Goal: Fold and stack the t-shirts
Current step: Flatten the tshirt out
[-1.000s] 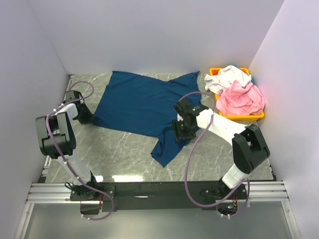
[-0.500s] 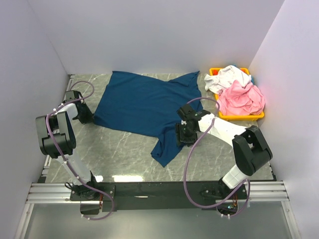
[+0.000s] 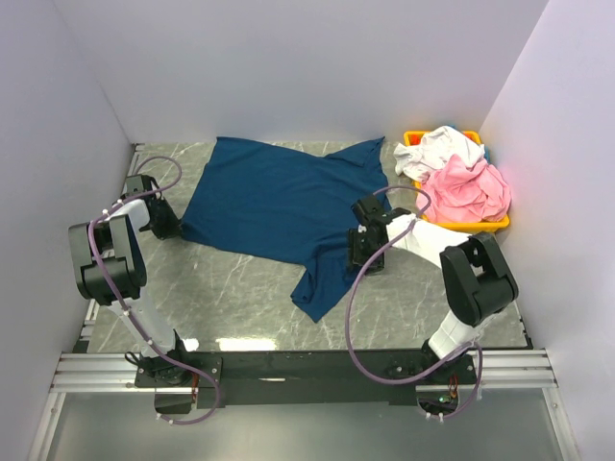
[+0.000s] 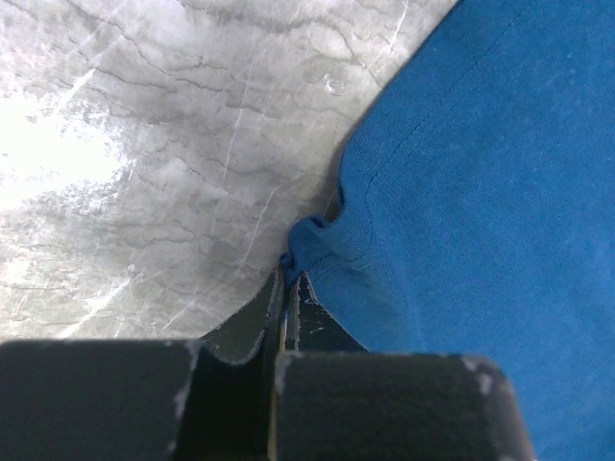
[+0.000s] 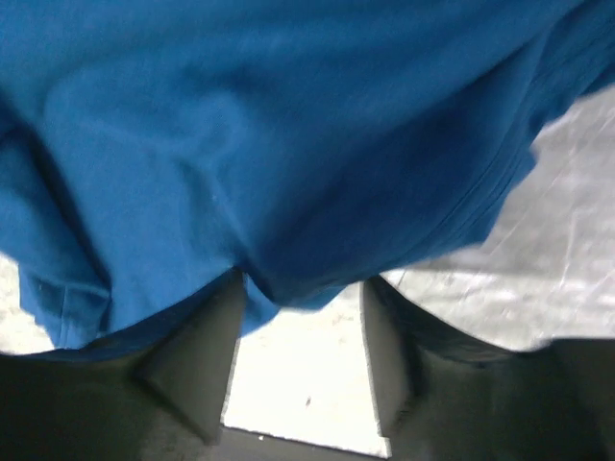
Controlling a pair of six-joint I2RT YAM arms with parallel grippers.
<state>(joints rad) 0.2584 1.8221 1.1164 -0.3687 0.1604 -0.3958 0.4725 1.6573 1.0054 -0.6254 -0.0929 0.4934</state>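
A dark navy t-shirt (image 3: 279,197) lies spread on the marble table, one sleeve trailing toward the near edge. My left gripper (image 3: 171,227) sits at its left lower corner; in the left wrist view the gripper (image 4: 288,280) is shut on a small bunch of the navy hem (image 4: 309,240). My right gripper (image 3: 361,255) is low at the shirt's right edge. In the right wrist view this gripper (image 5: 303,293) is open, and a fold of the navy cloth (image 5: 288,125) hangs just at its tips. A pink t-shirt (image 3: 471,190) and a white t-shirt (image 3: 442,146) lie crumpled in the bin.
A yellow plastic bin (image 3: 471,228) stands at the back right against the right wall. White walls close in the table on the left, back and right. Bare marble (image 3: 240,288) shows in front of the shirt.
My right gripper has slid a little to the right, from over the cloth to the shirt's right edge, still open. The left arm and the shirt's left corner have not moved.
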